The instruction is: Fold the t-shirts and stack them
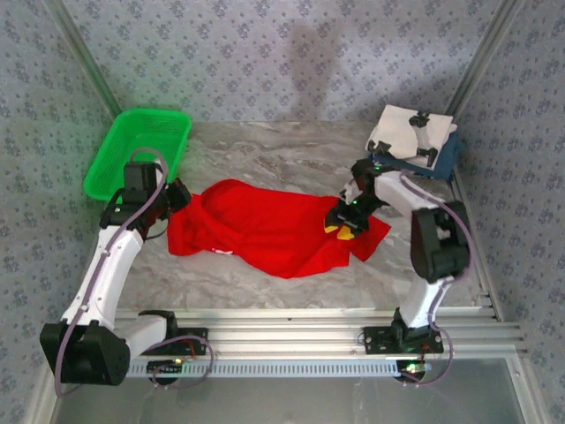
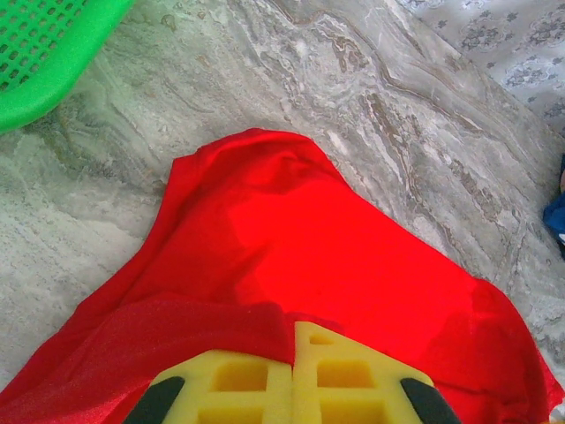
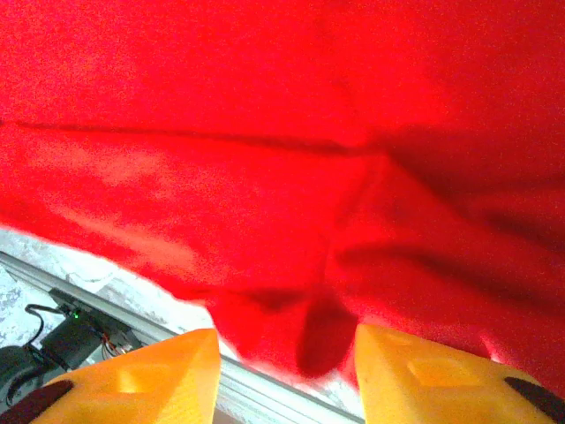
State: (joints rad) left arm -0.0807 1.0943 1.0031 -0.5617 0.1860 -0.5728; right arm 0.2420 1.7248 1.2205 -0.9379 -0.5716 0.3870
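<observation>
The red t-shirt (image 1: 265, 225) lies crumpled and partly spread on the marble table. My left gripper (image 1: 177, 196) is at its left edge. In the left wrist view that gripper (image 2: 293, 353) has its yellow pads pressed together, and a fold of the red tee (image 2: 291, 230) is pinched between them. My right gripper (image 1: 342, 221) sits over the shirt's right end. In the right wrist view it (image 3: 287, 353) stands open, and a loose fold of the red tee (image 3: 265, 132) hangs in the gap, clear of both pads. A folded white tee (image 1: 408, 131) rests on a dark blue tee (image 1: 448, 157) at the back right.
A green plastic basket (image 1: 137, 150) stands at the back left, and its corner (image 2: 44, 44) shows in the left wrist view. Metal rails (image 1: 300, 331) run along the table's front edge. Patterned walls close in the table on three sides.
</observation>
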